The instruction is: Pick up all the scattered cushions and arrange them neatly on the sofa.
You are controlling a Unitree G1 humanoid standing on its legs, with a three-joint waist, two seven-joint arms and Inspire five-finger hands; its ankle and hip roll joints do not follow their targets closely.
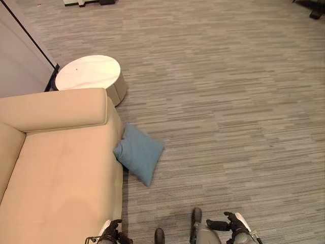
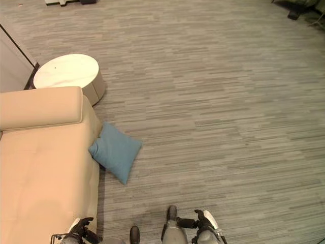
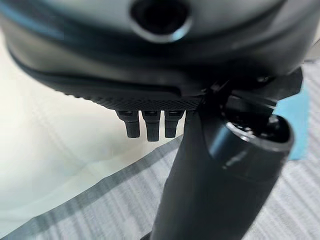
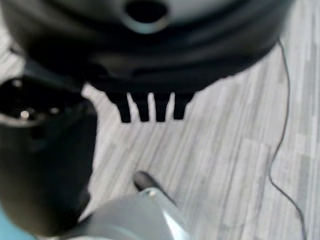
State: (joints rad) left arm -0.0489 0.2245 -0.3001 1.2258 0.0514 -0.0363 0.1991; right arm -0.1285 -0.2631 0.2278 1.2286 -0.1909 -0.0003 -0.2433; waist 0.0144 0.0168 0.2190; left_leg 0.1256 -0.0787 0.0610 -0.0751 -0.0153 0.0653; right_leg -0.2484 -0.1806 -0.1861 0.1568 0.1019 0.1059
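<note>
A blue cushion (image 1: 139,152) lies on the carpet, leaning against the beige sofa (image 1: 61,168).

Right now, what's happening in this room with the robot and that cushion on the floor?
Nothing is being handled yet. A blue cushion lies on the carpet, leaning against the front edge of the beige sofa, whose seat is bare. A round white side table stands beside the sofa's arm. The left robot hand and the right robot hand hang low with relaxed fingers, holding nothing. The cushion has not yet been picked up.
</note>
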